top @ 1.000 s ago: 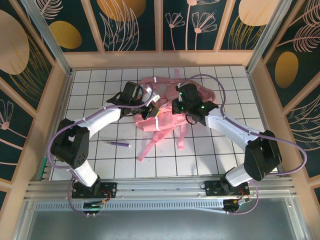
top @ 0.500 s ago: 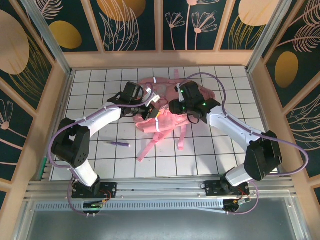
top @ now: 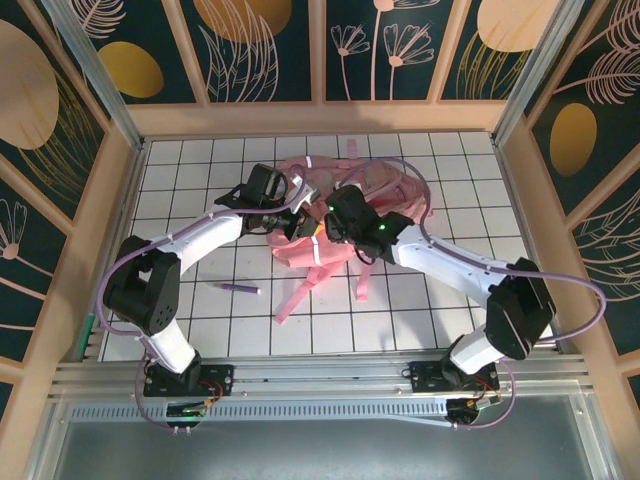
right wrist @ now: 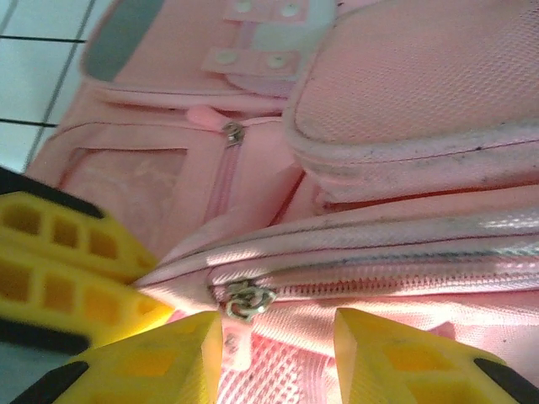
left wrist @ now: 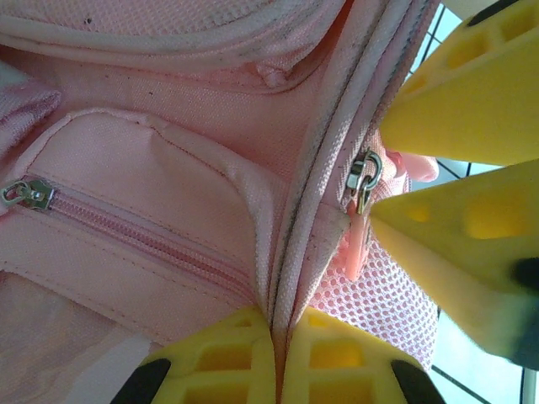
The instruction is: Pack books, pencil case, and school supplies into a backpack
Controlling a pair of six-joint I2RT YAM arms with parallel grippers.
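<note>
The pink backpack point(top: 345, 195) lies on the white tiles at the middle of the table. My left gripper point(top: 296, 222) is shut on the backpack's point(left wrist: 152, 194) zip seam, pinching the fabric edge between its yellow fingers point(left wrist: 219, 362). My right gripper point(top: 326, 226) stands open right next to it, with its jaws either side of the metal zip slider point(right wrist: 244, 299) and pink pull tab point(left wrist: 355, 248), not closed on them. In the right wrist view the right gripper point(right wrist: 278, 353) straddles the closed zip. The books and the pencil case are out of view.
A slim purple pen point(top: 238, 288) lies on the tiles left of the backpack's loose pink straps point(top: 300, 290). Wooden walls ring the table. Open tiles lie on the near side and to both sides of the backpack.
My right gripper has opened and slid left across the backpack until it meets the left gripper at the zip. The left gripper keeps its pinch and has not moved.
</note>
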